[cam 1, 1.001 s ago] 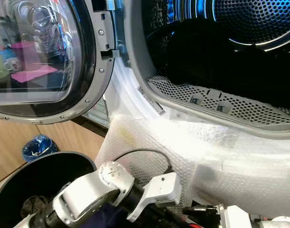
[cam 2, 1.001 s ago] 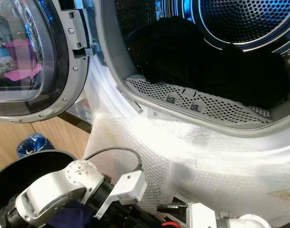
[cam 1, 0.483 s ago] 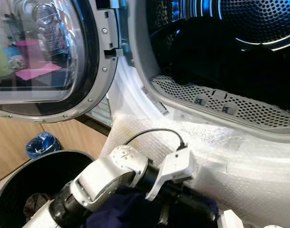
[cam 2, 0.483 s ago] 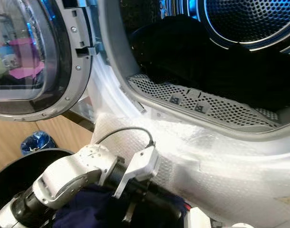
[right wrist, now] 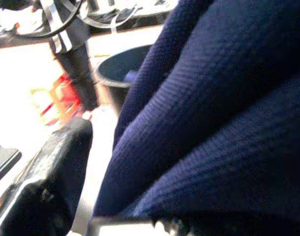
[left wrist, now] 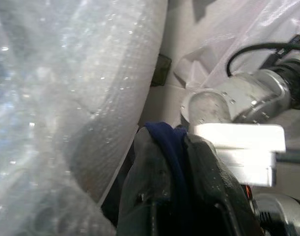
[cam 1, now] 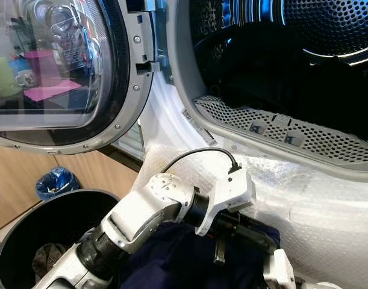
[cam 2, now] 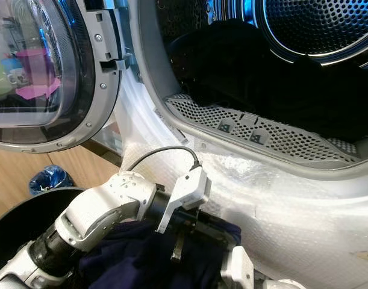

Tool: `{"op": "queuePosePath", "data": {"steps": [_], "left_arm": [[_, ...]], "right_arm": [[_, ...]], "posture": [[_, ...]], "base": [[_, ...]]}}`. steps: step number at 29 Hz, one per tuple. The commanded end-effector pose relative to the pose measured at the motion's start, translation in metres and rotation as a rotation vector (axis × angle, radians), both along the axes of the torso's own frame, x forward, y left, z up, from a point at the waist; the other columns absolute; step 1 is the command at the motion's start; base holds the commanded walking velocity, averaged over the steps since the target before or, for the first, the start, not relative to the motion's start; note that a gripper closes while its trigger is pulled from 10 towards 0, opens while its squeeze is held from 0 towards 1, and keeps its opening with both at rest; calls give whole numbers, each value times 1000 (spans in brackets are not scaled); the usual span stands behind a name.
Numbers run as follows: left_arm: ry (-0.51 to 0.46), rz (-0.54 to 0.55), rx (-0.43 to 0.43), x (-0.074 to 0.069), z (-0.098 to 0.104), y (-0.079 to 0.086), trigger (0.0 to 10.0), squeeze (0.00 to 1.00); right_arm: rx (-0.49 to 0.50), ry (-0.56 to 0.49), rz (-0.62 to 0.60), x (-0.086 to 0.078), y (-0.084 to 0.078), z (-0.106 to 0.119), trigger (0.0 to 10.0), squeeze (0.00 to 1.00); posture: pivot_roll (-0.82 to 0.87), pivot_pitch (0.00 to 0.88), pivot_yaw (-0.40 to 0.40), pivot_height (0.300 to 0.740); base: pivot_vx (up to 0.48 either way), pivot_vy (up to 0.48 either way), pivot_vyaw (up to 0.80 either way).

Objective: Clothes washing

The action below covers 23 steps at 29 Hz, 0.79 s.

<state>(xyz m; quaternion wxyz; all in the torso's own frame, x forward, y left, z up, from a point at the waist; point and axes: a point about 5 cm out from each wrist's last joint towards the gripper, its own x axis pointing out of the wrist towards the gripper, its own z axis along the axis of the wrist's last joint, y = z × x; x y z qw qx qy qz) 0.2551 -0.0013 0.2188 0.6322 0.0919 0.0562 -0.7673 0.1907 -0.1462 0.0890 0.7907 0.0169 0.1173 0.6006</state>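
Below the open drum (cam 1: 280,72), the left gripper (left wrist: 177,162) was clamped on a navy garment (cam 1: 177,259); the right gripper's (right wrist: 51,177) state was unclear. Judged risk: trailing fabric snagging the bubble wrap (cam 1: 328,205) or dropping into the black bin (cam 1: 33,235).

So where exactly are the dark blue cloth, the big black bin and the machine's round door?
dark blue cloth (cam 1: 177,259), left eye view, its broad middle fold.
black bin (cam 1: 48,220), left eye view, its inner wall.
round door (cam 1: 51,66), left eye view, its glass pane.
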Motion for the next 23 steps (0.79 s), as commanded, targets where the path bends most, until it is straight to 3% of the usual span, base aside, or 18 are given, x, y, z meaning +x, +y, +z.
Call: {"op": "queuePosePath", "data": {"steps": [1, 4, 11, 15, 23], "left_arm": [[-92, -6, -101, 0, 26, -10, 0, 0], [-95, -11, -107, 1, 28, -11, 0, 0], [-108, -9, -97, 3, 29, -10, 0, 0], [-114, -8, -103, 4, 31, -12, 0, 0], [-135, 2, -123, 6, 39, -19, 0, 0]], "right_arm": [[-104, 5, 37, -3, 12, -16, 10000, 0], [-142, 5, -20, 1, 14, -27, 10000, 0], [-59, 22, -104, 9, 16, -21, 10000, 0], [211, 73, -112, 11, 21, 7, 10000, 0], [150, 59, -108, 8, 30, -3, 10000, 0]], "posture": [[16, 0, 44, 740], [18, 0, 46, 740], [22, 0, 41, 740], [21, 0, 42, 740], [22, 0, 38, 740]], "base": [[0, 0, 0], [0, 0, 0], [0, 0, 0], [0, 0, 0], [0, 0, 0]]}}
